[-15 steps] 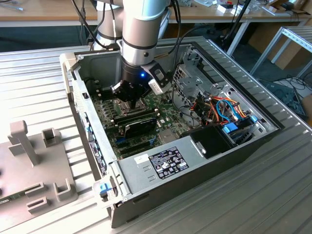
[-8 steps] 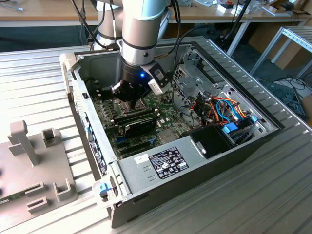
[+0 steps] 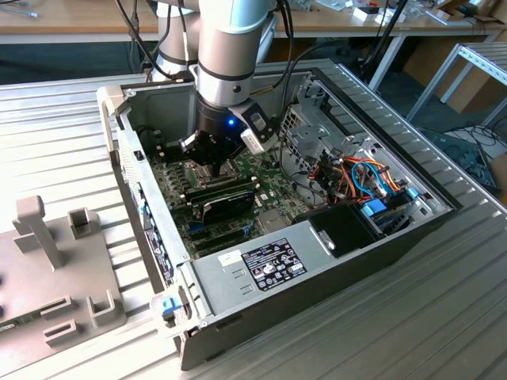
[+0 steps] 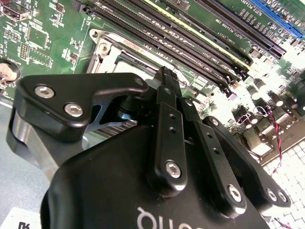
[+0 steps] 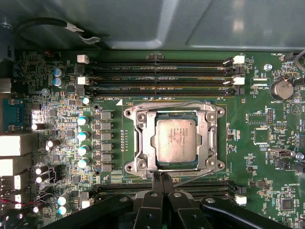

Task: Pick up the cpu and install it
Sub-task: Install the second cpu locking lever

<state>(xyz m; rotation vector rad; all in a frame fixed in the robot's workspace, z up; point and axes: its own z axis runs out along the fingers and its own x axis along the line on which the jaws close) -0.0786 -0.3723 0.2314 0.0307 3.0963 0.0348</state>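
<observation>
Ribbed grey metal is forming the surface (image 3: 444, 317), and an open computer case (image 3: 238, 273) is lying on it, with desks and cables behind in the far background. From above, the arm (image 3: 230, 47) is reaching straight down into the far left part of the case, its wrist pointing at the green motherboard (image 3: 261, 170). The claw (image 5: 160, 179) is hanging low over the board with its black fingers (image 4: 167, 90) pressed together, tips meeting and pinching nothing. In the first wrist view the cpu (image 5: 177, 139) is sitting in its socket, inside the metal retention frame (image 5: 138, 138), with the claw's tips just beside the frame's edge. Rows of long memory slots (image 5: 157, 76) are running along the opposite side of the socket, and more slots are lying under the claw. At the exterior view's right, a bundle of orange and blue cables (image 3: 360, 178) is filling the case. A grey plastic fixture (image 3: 47, 261) is standing on the surface at the exterior view's left.
</observation>
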